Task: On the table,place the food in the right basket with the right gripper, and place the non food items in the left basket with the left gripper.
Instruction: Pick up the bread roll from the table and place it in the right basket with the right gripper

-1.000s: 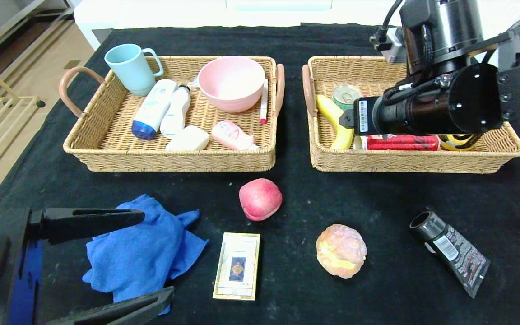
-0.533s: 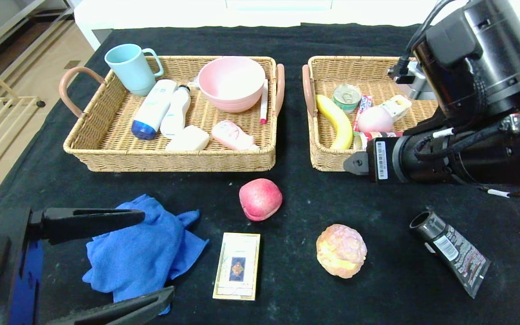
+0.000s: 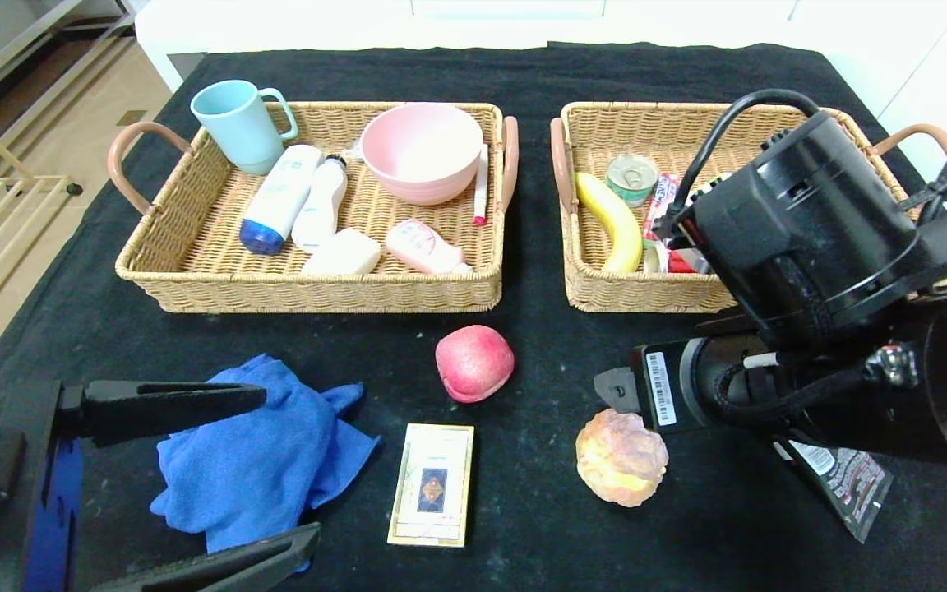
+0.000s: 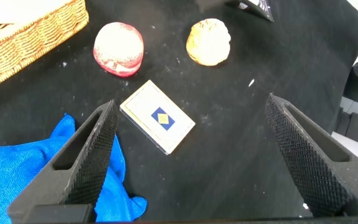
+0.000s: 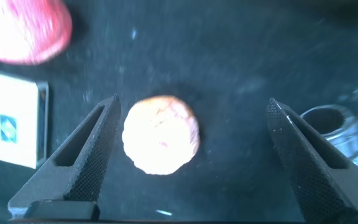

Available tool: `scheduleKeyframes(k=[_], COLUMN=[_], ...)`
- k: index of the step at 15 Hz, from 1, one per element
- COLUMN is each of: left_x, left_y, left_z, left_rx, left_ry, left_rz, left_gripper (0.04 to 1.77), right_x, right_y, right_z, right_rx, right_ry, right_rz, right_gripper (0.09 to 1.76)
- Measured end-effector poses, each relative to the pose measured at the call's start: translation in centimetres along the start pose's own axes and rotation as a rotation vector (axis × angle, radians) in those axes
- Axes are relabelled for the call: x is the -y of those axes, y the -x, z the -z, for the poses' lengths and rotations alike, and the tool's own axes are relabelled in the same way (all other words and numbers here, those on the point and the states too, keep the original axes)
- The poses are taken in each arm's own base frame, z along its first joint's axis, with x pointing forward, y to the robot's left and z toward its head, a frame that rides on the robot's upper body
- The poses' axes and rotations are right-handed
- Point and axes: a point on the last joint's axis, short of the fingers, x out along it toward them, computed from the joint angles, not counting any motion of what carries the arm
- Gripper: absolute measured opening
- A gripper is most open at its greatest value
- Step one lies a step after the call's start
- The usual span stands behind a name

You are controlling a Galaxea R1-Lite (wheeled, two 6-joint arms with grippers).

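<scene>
While the right gripper (image 5: 188, 155) hung over the front of the table (image 3: 523, 345) with its fingers spread wide and nothing between them, the cream puff (image 3: 621, 457) lay on the black cloth directly under it; in the right wrist view the bun (image 5: 161, 134) sat between the two finger pads (image 5: 86, 162), closer to one, touching neither. From the puff, the peach (image 3: 474, 363) lay at about ten o'clock and the card box (image 3: 431, 484) at about nine o'clock, flat on the cloth, both apart from it. The black tube (image 3: 839, 481) lay at three o'clock from the puff, partly hidden by the right arm.

The left gripper (image 4: 194, 155) was parked at the near left corner of the table, also spread open and empty, one finger (image 3: 169, 403) over the edge of the blue cloth (image 3: 256, 456). In the left wrist view the card box (image 4: 158, 116) showed between its fingers, farther out, with the peach (image 4: 119, 48) and the puff (image 4: 209, 42) beyond.

The left basket (image 3: 194, 279) held a blue mug (image 3: 237, 123), a pink bowl (image 3: 422, 151), two white bottles (image 3: 301, 201), a pen (image 3: 480, 195) and two small packs (image 3: 383, 249). At three o'clock from it, the right basket (image 3: 605, 292) held a banana (image 3: 612, 219), a can (image 3: 631, 174) and some packets, partly covered by the arm.
</scene>
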Motion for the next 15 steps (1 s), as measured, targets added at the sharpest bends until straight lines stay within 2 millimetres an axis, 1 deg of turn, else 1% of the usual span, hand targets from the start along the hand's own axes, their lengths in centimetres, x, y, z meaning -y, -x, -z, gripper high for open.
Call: scheduleKeyframes(k=[4,15], left_x=[0.0,0.0], left_y=[0.0,0.1], left_z=[0.0,0.0], left_rx=[0.002,0.006], left_ry=[-0.001,-0.003], left_rz=[0.001,0.0], left_gripper=[1.72,1.72], right_x=[-1.0,-2.1], right_y=[-1.3,-3.5], right_z=[1.1,2.5], right_rx=[-0.043,-0.103], right_ry=[0.008,0.024], right_rz=[0.009,0.04], right_gripper=[1.7,1.7])
